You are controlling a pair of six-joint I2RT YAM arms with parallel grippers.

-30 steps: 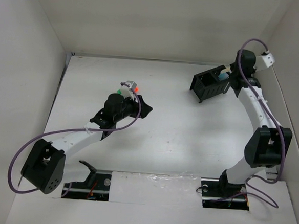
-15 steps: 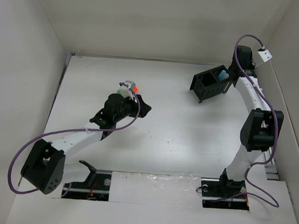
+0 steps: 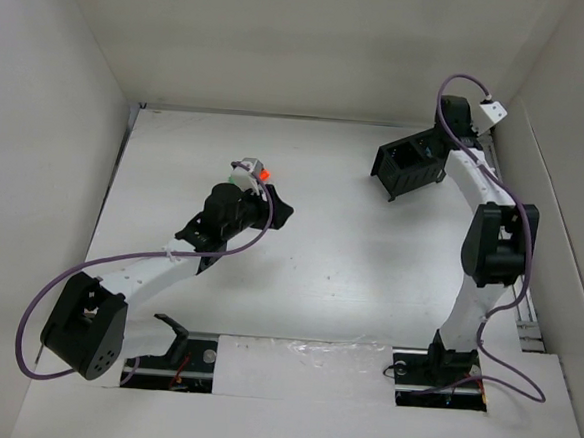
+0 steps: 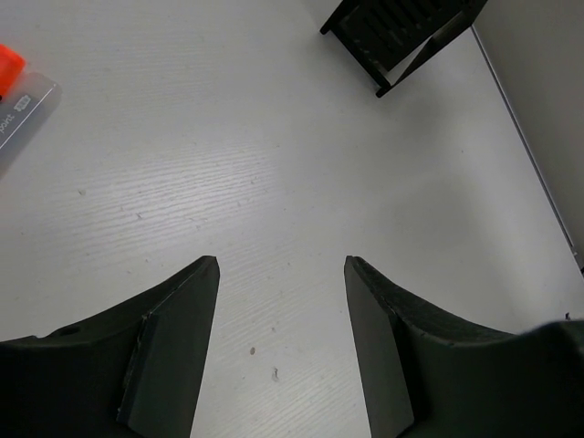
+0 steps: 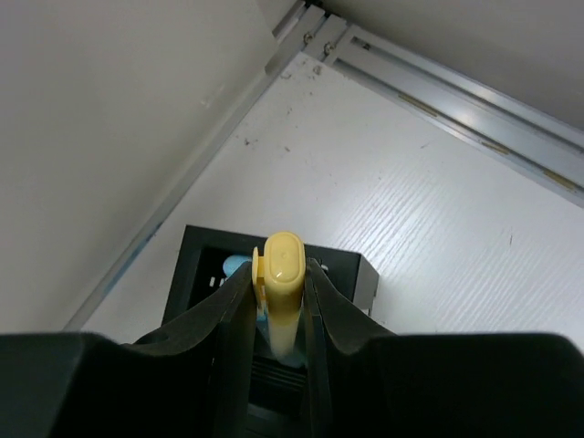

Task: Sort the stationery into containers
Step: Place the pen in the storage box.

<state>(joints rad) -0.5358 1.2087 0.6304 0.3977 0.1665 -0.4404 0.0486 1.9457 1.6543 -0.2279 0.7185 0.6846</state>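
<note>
My right gripper (image 5: 278,278) is shut on a yellow highlighter (image 5: 283,274) and holds it over the black slatted organiser (image 5: 196,260), which stands at the table's back right (image 3: 406,167). A light blue marker (image 5: 235,265) lies inside it. My left gripper (image 4: 281,265) is open and empty above bare table at mid-left (image 3: 273,206). Just beyond it lie an orange-capped marker (image 3: 262,174) and a green one (image 3: 234,176). The orange cap (image 4: 7,68) shows at the left edge of the left wrist view.
White walls close in the table at the back and both sides. A metal rail (image 5: 438,78) runs along the wall base behind the organiser. The organiser's corner (image 4: 392,36) shows at the top of the left wrist view.
My right arm has lowered its gripper and moved it slightly left over the organiser, mostly covering the light blue marker in the top view. The left arm has not moved.
</note>
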